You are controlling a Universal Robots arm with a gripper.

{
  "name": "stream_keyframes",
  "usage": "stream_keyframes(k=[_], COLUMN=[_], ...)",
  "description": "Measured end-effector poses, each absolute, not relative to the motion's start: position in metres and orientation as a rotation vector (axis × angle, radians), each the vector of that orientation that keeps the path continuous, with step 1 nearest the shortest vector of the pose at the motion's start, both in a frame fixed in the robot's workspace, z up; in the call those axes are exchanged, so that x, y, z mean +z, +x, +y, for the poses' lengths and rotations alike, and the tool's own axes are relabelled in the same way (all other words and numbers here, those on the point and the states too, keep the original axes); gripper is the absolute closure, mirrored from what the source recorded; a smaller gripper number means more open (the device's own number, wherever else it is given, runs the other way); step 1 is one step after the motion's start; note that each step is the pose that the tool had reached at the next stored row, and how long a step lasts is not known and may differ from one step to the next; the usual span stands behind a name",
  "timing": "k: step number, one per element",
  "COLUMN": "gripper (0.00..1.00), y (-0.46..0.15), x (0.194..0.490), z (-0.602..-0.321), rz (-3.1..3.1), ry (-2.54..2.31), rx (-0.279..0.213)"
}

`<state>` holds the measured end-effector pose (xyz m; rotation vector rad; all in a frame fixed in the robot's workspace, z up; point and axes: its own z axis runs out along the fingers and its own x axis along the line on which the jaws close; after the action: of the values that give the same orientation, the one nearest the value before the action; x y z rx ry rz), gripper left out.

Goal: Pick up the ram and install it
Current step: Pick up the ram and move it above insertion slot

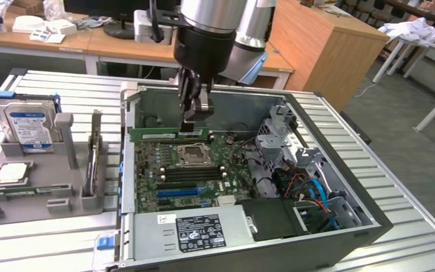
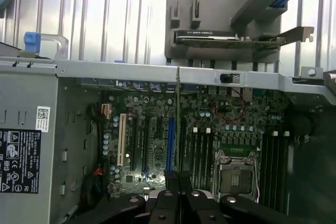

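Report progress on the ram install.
Done: the ram is picked up, with the hand shut on it. In hand: it hangs inside the case, over the motherboard. Left: seating it; the black slots by the socket look empty.

— What does the arm [image 1: 211, 17] look like?
— Silver-grey cylinders, a pale blue joint cap [image 1: 254, 67], a black wrist collar [image 1: 202, 48], a black cable [image 1: 154, 22] alongside.
— And the gripper [image 1: 193, 120]?
— Black, with linked bars and round pivot bolts [image 2: 165, 194].
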<state>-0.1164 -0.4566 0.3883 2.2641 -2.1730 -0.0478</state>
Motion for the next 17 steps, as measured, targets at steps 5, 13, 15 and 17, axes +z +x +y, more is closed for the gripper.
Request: stream_keyframes(k=[5,13,15,17], gripper=[0.89,0.89,0.89,0.89], y=[-0.115,-0.110,-0.105,-0.101], x=[0.388,0.388,0.388,0.388], z=[-0.457,-0.457,-0.457,-0.457], rz=[-2.203,-2.214,-2.215,-2.215], ry=[2.236,2.224,2.224,2.223], rx=[-0.048,-0.048,-0.048,-0.048])
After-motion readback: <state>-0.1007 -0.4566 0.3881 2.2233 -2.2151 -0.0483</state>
